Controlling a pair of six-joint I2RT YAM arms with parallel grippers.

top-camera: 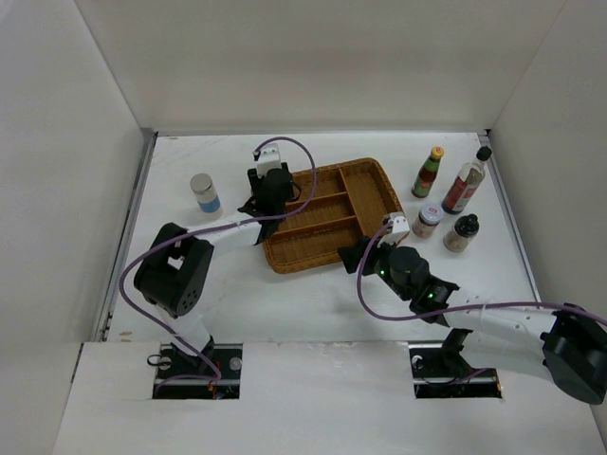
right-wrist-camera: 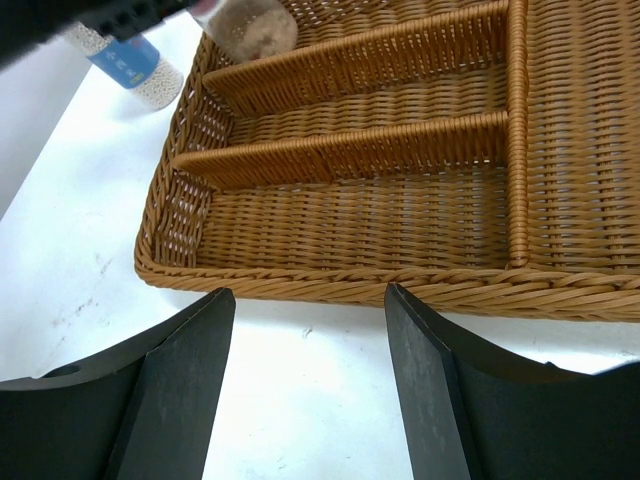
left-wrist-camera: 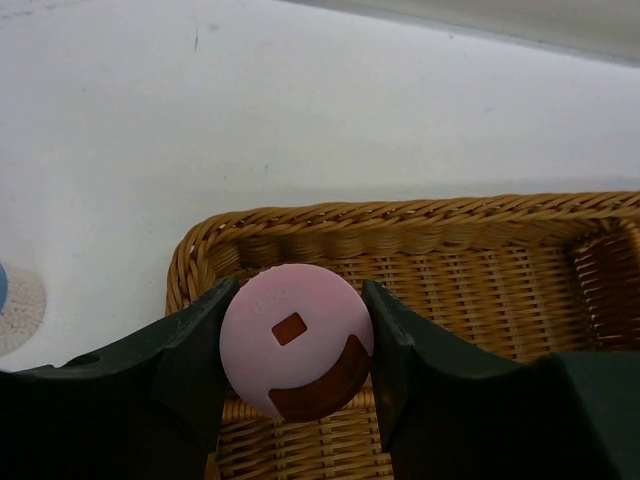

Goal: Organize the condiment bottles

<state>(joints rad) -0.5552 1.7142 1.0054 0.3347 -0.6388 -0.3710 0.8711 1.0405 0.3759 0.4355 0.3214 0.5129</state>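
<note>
Pink-lidded jar [left-wrist-camera: 295, 340], round, clamped in left gripper [left-wrist-camera: 298, 322] | woven wicker tray [left-wrist-camera: 400, 215] beneath | right gripper [right-wrist-camera: 308, 295] spread, empty

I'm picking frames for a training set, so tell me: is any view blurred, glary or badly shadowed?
Top external view: even, soft light, faint shadows, brown wicker divided tray sharp. Left wrist view: pink-lidded jar crisp between the left fingers, no glare. Right wrist view: tray weave sharp; top-left corner blurred, the blue-label jar there looks soft.
</note>
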